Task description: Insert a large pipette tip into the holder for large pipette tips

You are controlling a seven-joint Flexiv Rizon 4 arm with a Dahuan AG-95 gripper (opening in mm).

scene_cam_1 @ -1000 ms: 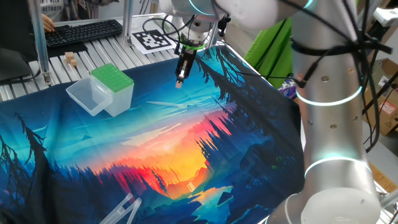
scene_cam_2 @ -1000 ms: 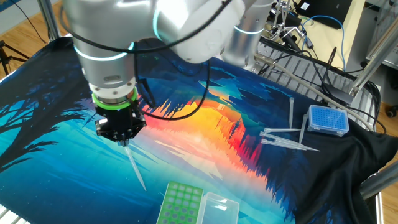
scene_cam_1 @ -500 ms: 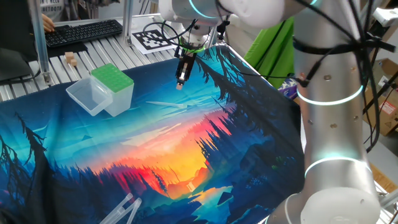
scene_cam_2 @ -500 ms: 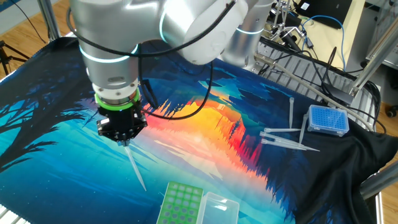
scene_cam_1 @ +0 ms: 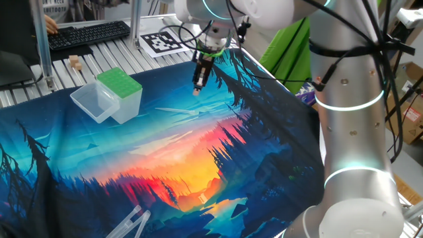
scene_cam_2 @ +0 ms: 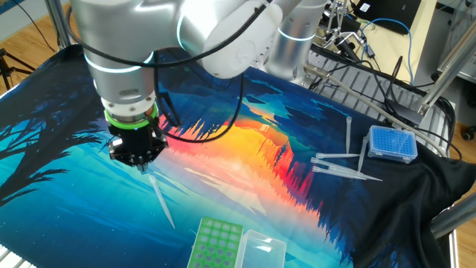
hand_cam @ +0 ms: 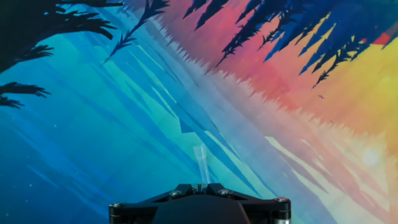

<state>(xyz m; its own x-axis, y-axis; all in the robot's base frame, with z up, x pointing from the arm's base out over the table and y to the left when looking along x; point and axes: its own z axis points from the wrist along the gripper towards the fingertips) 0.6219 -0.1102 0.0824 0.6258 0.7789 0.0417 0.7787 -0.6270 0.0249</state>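
My gripper [scene_cam_1: 196,88] is shut above the large pipette tip [scene_cam_2: 160,199], a thin translucent cone that lies on the cloth. In the hand view the tip [hand_cam: 201,163] lies partly hidden by the closed gripper [hand_cam: 200,185] on the blue part of the cloth. In the other fixed view the gripper [scene_cam_2: 140,164] hangs above and left of the holder [scene_cam_2: 216,243]. The holder [scene_cam_1: 120,84] has a green perforated top and white sides, and its clear lid [scene_cam_1: 94,103] is folded open beside it.
A blue tip box [scene_cam_2: 393,144] and several loose pipette tips [scene_cam_2: 338,164] lie on the far side of the cloth. Two wider clear tubes [scene_cam_1: 132,223] lie at the cloth's near edge. A keyboard [scene_cam_1: 86,33] and a marker tag [scene_cam_1: 162,41] sit beyond the cloth.
The gripper has shifted a little sideways with the tip still on the cloth, slightly farther from the holder. The holder has not moved.
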